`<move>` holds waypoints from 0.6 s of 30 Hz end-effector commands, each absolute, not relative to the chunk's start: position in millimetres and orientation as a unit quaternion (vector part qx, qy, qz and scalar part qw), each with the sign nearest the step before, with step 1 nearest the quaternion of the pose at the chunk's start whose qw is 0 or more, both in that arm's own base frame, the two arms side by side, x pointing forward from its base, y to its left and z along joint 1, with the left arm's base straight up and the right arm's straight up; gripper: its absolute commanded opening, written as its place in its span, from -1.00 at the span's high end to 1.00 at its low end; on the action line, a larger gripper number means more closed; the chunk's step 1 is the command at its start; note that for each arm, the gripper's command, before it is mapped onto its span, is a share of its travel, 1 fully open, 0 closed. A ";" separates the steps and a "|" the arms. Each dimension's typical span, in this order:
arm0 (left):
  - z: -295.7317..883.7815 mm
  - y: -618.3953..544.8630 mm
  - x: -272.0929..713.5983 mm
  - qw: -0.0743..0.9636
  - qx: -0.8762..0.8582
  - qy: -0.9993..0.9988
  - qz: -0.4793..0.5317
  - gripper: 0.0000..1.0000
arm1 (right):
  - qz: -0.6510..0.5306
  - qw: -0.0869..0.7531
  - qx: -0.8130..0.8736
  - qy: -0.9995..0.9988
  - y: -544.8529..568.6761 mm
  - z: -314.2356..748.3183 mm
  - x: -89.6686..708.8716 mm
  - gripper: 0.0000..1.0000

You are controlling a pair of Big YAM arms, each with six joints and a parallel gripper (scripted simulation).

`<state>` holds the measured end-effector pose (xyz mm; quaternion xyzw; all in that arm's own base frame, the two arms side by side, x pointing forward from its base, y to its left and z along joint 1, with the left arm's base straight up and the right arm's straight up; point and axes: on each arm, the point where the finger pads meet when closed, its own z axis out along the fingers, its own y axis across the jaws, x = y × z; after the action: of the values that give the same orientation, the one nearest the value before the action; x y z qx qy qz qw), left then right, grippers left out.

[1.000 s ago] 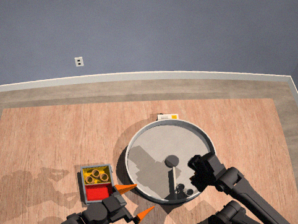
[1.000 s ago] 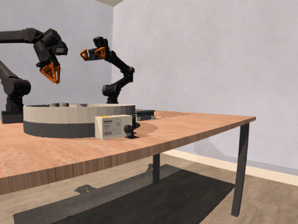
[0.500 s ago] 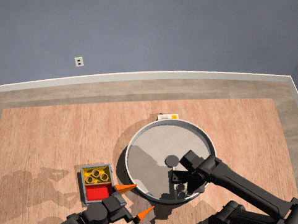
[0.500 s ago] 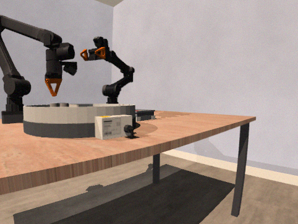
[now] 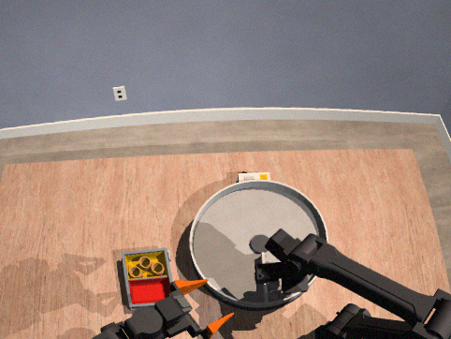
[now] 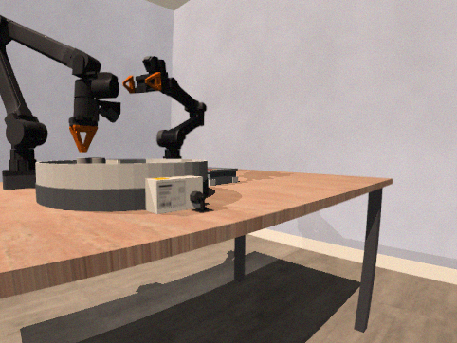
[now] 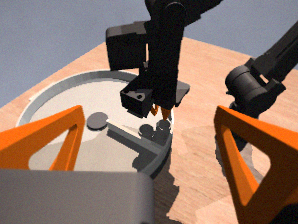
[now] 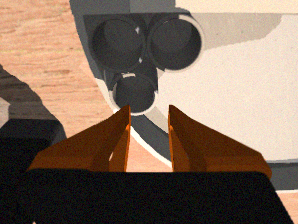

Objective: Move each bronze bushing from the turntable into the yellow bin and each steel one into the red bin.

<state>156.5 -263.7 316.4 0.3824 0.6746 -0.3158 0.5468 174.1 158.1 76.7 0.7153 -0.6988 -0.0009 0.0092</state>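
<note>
Blue-grey wall behind wood-grained table (image 5: 70, 201) (image 6: 303, 189): bronze sorted, steel pending.
Three bronze bushings (image 5: 146, 262) in yellow bin (image 5: 132, 260); red bin (image 5: 149, 291) unfilled; three steel bushings (image 8: 119, 44) on turntable (image 5: 225, 211) (image 6: 109, 175) (image 8: 240, 95). Left pincer (image 5: 220, 302) (image 6: 140, 82) (image 7: 149, 109) wide apart; right pincer (image 6: 83, 151) (image 7: 161, 116) (image 8: 150, 106) slightly apart, nothing clamped.

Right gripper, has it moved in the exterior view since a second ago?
Yes. The right gripper has come down, its fingertips now closer to the rim of the turntable.
</note>
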 end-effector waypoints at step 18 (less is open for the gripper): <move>288.8 -258.7 141.8 0.485 0.429 0.701 -0.299 -1.00 | 0.001 -0.001 0.721 -0.693 164.9 50.1 185.3 0.42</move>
<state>142.4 -258.1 276.6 0.4233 0.7089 -0.2990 0.4784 175.7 159.2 50.2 0.7194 -0.6945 -0.0013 0.0142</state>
